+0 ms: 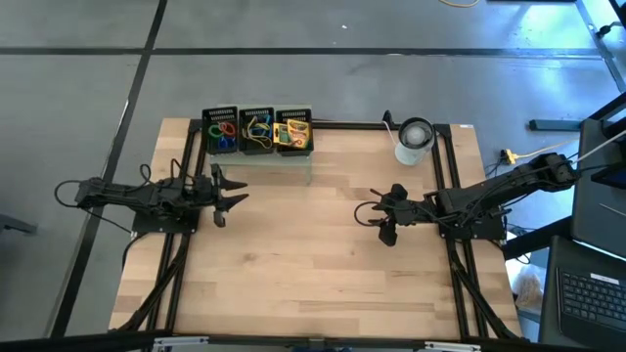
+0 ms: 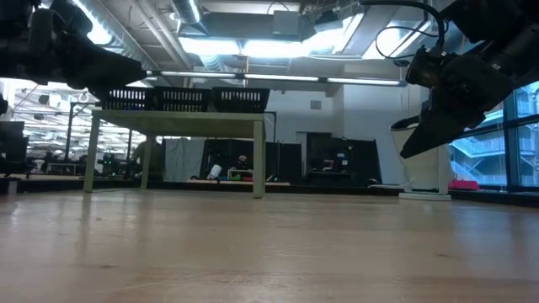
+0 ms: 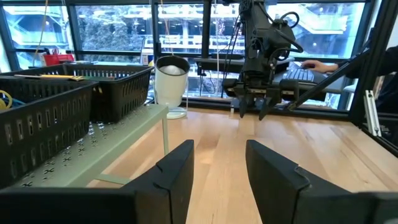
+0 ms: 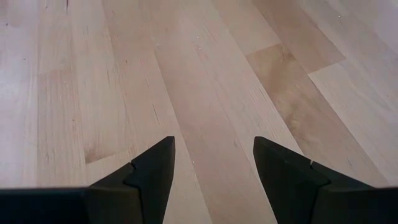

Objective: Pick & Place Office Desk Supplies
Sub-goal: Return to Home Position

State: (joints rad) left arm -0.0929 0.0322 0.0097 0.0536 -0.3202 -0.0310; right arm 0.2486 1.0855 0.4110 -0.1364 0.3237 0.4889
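Observation:
The office supplies lie in three black baskets (image 1: 257,130) on the pale-green mesh stand (image 1: 284,168) at the table's far side. Red, blue and green loop clips (image 1: 224,132) fill the left basket, yellow and blue pieces the middle one, and a yellow crayon box (image 1: 294,132) sits in the right one. My left gripper (image 1: 230,193) hovers open just near of the stand, level with the baskets (image 3: 112,87) in its wrist view. My right gripper (image 1: 377,217) hangs open over bare wood (image 4: 205,93) at the table's middle right, pointing down.
A white desk lamp (image 1: 415,140) stands at the far right corner, also seen as the white lamp (image 3: 171,84) beside the stand. Black frame rails (image 1: 455,186) run along both table sides. Bare wood (image 1: 303,264) spreads across the near half. A person's hand (image 3: 311,64) rests at a keyboard beyond the table.

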